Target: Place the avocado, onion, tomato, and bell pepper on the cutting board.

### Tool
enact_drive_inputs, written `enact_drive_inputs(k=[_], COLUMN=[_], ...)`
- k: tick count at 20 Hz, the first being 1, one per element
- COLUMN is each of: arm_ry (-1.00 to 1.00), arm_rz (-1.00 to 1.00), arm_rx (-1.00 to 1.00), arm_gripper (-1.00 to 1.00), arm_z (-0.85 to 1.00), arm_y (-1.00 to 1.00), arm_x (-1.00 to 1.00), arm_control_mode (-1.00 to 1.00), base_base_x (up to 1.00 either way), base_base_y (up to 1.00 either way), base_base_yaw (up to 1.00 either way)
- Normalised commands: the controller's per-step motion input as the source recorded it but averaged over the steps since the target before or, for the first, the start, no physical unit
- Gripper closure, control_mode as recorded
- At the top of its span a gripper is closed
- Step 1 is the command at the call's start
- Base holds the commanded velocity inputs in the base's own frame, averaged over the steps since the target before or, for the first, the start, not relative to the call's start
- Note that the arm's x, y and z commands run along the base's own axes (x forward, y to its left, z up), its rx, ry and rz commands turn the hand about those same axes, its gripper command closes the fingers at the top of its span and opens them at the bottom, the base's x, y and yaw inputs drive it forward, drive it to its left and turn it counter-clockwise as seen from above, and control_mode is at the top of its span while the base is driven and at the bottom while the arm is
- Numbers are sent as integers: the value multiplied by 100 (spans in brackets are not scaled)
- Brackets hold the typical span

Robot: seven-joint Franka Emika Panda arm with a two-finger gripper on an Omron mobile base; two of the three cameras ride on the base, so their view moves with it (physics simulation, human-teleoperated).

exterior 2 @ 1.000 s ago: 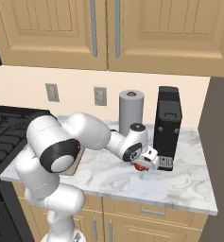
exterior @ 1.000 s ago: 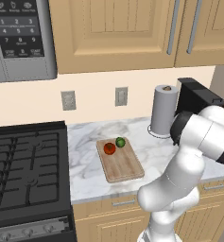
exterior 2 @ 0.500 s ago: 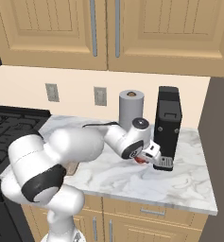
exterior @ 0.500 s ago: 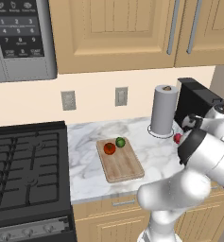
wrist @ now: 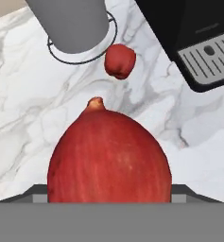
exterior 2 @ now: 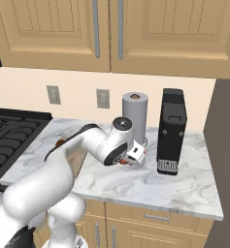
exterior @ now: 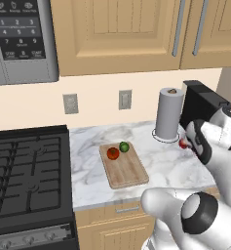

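Note:
A big red onion (wrist: 108,158) fills the lower hand view, with my gripper (wrist: 108,201) shut on it above the counter; my fingertips show on either side of the onion. Below it, a small red bell pepper (wrist: 119,61) lies on the marble beside the paper towel holder. In the left base view the gripper (exterior: 187,142) hangs at the right, between the paper towel roll and the coffee machine, with the onion (exterior: 184,143) showing red in it. The cutting board (exterior: 128,172) lies to the left on the counter. On its far end sit the tomato (exterior: 113,153) and the green avocado (exterior: 124,146).
A grey paper towel roll (exterior: 168,113) stands on a ring base at the back. A black coffee machine (exterior: 202,105) stands right of it. The stove (exterior: 24,180) lies left of the counter. My own arm crosses the counter in the right base view.
The arm has swung and the gripper has carried the onion a little left, away from the coffee machine. The tomato and avocado have not moved.

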Motion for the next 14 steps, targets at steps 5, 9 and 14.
enact_drive_inputs(k=[5,9,14], arm_ry=[-11,-8,0], arm_rz=[0,0,0], arm_rx=[0,0,0], arm_gripper=[100,100,100], arm_z=[50,36,22], arm_y=[93,85,75], arm_x=[-52,-34,-7], arm_control_mode=[-100,-100,-100], base_base_x=[0,0,0], base_base_y=[0,0,0], base_base_yaw=[0,0,0])
